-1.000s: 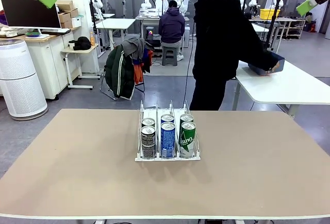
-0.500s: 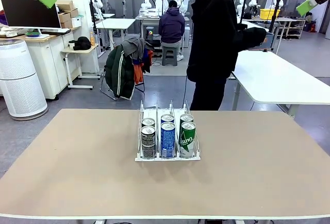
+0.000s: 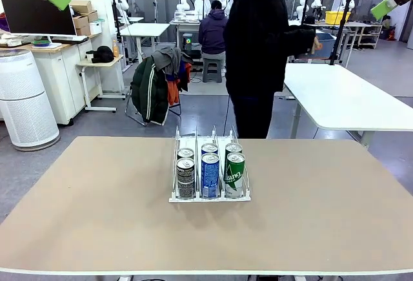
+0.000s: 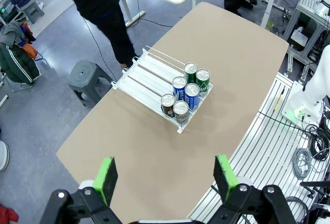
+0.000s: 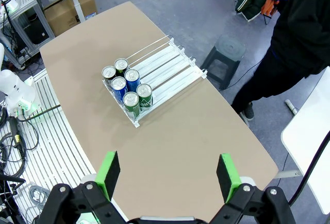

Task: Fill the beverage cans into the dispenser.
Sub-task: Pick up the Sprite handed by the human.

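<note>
Left gripper [image 4: 165,161] high above the table [image 4: 129,147], facing down on it; jaws spread wide, nothing between the green pads [image 4: 106,176]. Right gripper [image 5: 167,158] likewise high over the table, jaws wide apart, gripping nothing. From the front, one green pad in each upper corner, left and right, well apart from everything on the table.

Around the middle of the table, slightly toward the far edge: white dispenser [image 3: 210,198], three narrow lanes split by thin wire dividers [image 3: 196,140], running from near to far. Six beverage cans inside, two per lane, all upright in the near half, one directly behind the other. Left lane: two black-and-silver cans [image 3: 186,179]. Middle lane: two blue cans [image 3: 210,176]. Right lane: two green cans [image 3: 235,175].

Beyond the far edge, just right of centre: person [image 3: 258,42] in dark clothes, standing side-on, hand [image 3: 315,43] at a blue bin [image 3: 324,41] held up above a white table [image 3: 348,100] on the right.
</note>
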